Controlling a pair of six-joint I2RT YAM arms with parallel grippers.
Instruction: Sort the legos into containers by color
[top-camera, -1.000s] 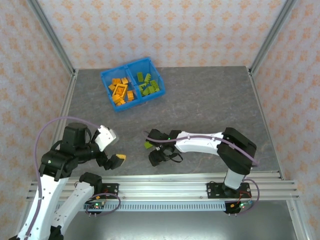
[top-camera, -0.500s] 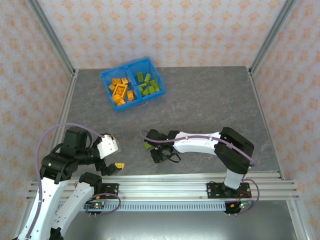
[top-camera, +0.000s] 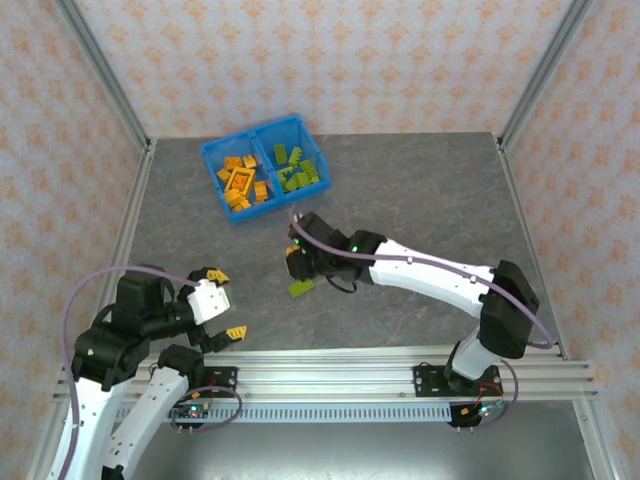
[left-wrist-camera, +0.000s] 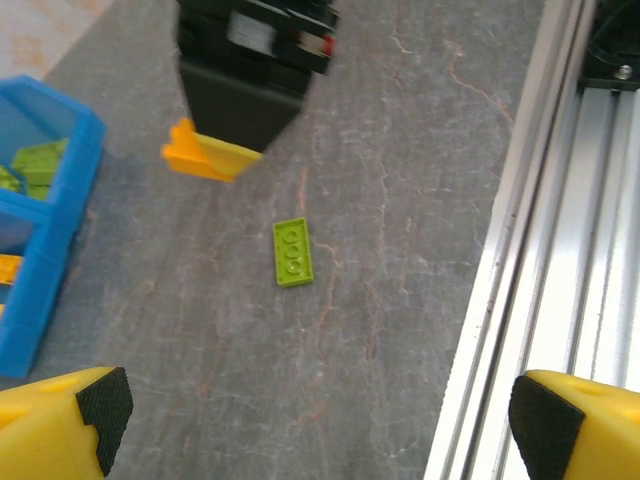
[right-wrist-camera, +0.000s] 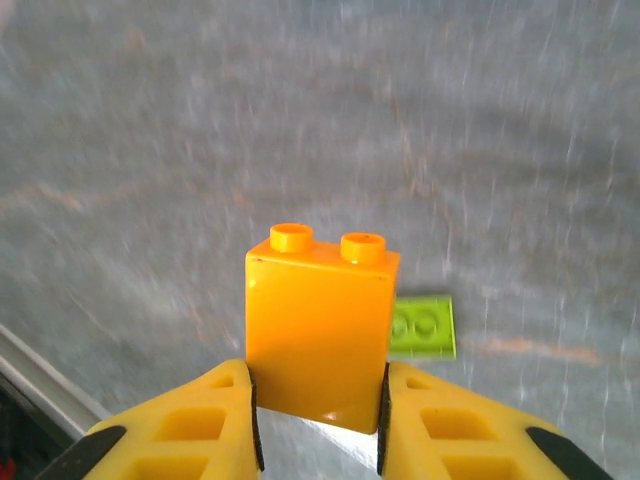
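Note:
My right gripper is shut on a tall orange brick and holds it above the grey table; its fingers press both sides. Just below and near it lies a flat lime green brick, also seen on the table. In the left wrist view the orange brick hangs under the right gripper's black body. My left gripper stands wide open and empty at the front left. The blue bin holds orange bricks on its left and green bricks on its right.
An aluminium rail runs along the table's near edge, close to the right of my left gripper. Metal frame posts and patterned walls enclose the table. The bin's corner shows at the left of the left wrist view.
My right arm has risen and swung toward the bin with the orange brick, leaving the green brick on the table. The left arm has stayed at the front left.

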